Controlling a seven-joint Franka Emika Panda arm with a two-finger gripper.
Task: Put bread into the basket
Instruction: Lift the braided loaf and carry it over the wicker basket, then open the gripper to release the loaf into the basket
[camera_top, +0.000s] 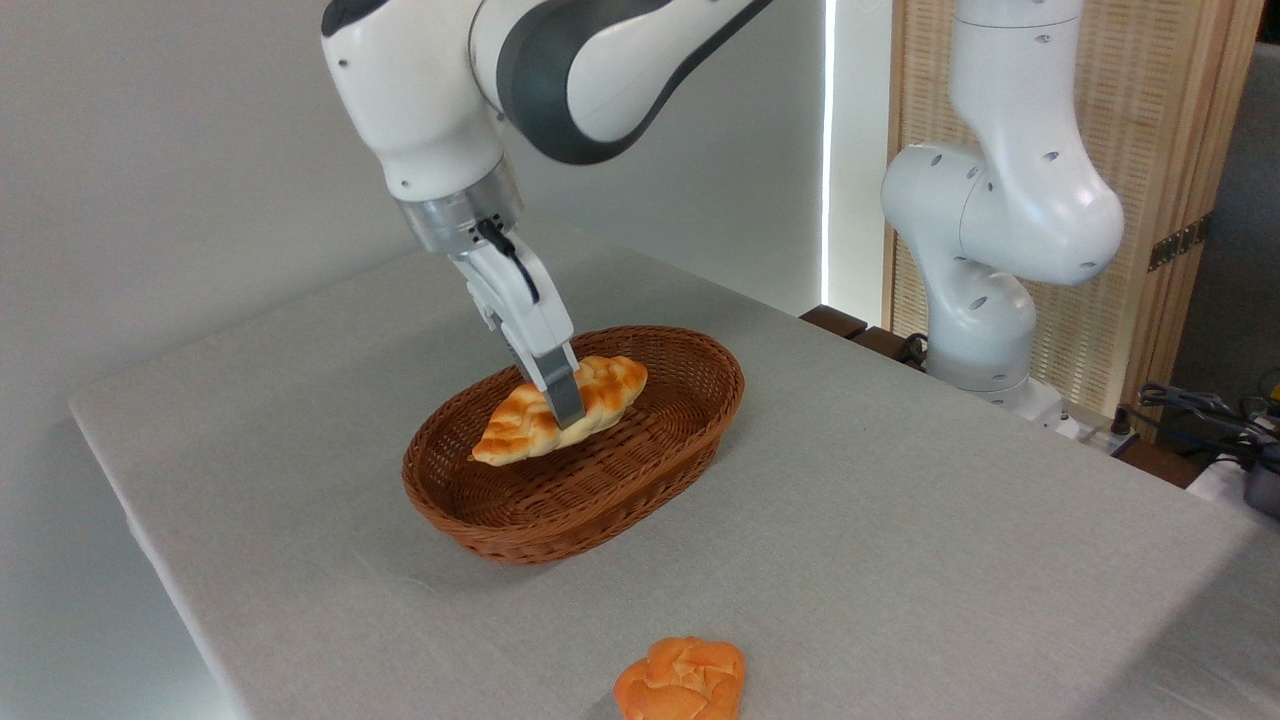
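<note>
grey-clothed table (900, 500), wicker basket (600, 500), orange bun (682, 680)

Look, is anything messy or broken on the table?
Nothing looks broken or spilled. The bread is inside the basket, with the fingers around its middle. The small orange bun sits alone at the table's front edge, outside the basket.

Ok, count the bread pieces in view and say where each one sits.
2. The long golden-brown braided loaf is over the oval reddish-brown wicker basket, between the fingers. The small round orange knotted bun lies on the table's near edge. None looks hidden.
</note>
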